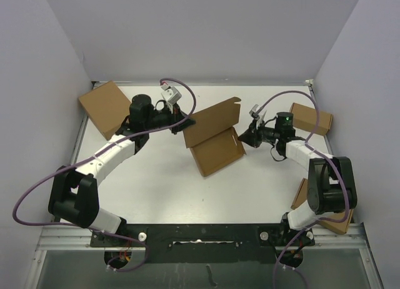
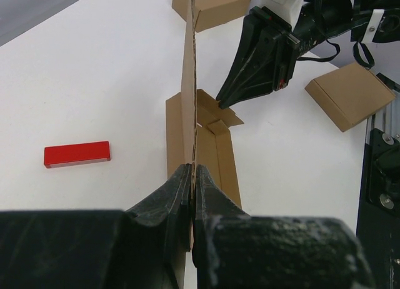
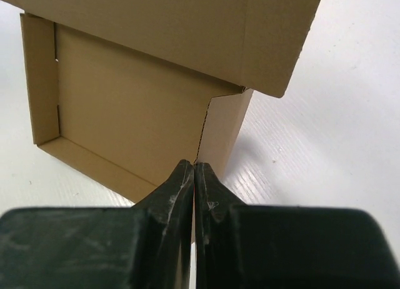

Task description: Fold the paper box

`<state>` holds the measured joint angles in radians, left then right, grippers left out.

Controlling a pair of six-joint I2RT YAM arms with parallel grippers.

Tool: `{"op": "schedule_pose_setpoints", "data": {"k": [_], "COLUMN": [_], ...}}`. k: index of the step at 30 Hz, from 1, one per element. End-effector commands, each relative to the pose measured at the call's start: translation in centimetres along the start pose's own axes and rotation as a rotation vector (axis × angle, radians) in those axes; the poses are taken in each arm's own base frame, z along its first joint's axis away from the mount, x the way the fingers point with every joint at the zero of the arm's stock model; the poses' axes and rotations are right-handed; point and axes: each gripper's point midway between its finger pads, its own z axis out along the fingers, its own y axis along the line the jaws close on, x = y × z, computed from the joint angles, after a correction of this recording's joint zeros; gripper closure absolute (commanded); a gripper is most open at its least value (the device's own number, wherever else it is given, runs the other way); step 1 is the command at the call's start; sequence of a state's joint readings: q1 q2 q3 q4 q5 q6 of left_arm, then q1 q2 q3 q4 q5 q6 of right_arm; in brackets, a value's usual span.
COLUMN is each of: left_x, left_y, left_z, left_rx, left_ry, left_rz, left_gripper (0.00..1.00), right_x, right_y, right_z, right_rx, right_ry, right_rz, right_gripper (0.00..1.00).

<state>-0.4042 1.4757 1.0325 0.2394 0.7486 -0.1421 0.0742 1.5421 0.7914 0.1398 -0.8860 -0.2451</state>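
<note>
The brown paper box (image 1: 217, 152) lies open in the middle of the table, its tray flat and its lid (image 1: 211, 121) raised. My left gripper (image 1: 182, 122) is shut on the lid's left edge. In the left wrist view the lid (image 2: 189, 82) stands edge-on, rising from between the fingertips of the gripper (image 2: 192, 170). My right gripper (image 1: 241, 137) is shut at the tray's right side wall. In the right wrist view its tips (image 3: 195, 166) pinch the top edge of that wall (image 3: 225, 126), with the tray floor (image 3: 125, 107) to the left and the lid (image 3: 187, 20) overhead.
Folded boxes lie at the far left (image 1: 105, 107), the far right (image 1: 311, 118) and the near right (image 1: 327, 214). A red block (image 2: 77, 154) lies on the table behind the box. White walls enclose the table on three sides.
</note>
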Motion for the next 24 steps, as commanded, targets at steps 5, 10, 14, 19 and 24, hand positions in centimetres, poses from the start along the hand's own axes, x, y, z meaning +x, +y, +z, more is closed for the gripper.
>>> {"op": "schedule_pose_setpoints", "data": {"k": [5, 10, 14, 19, 24], "left_x": [-2.4, -2.3, -2.2, -2.3, -2.5], "left_y": [-1.5, -1.5, -1.5, -1.4, -1.5], "left_z": [0.2, 0.1, 0.0, -0.2, -0.3], "left_rx": [0.064, 0.063, 0.060, 0.056, 0.058], "left_ry": [-0.071, -0.072, -0.070, -0.071, -0.074], "left_rz": [0.095, 0.097, 0.098, 0.106, 0.117], "left_gripper": [1.00, 1.00, 1.00, 1.00, 1.00], "right_x": [-1.3, -1.5, -2.1, -3.5, -5.4], "right_y": [0.2, -0.2, -0.2, -0.8, -1.3], "right_z": [0.0, -0.4, -1.0, -2.7, -5.4], "right_rx": [-0.118, -0.164, -0.208, -0.220, -0.204], "right_ry": [-0.031, -0.030, -0.030, -0.031, -0.085], "right_rz": [0.135, 0.181, 0.194, 0.186, 0.134], "right_gripper": [0.92, 0.78, 0.55, 0.37, 0.30]}}
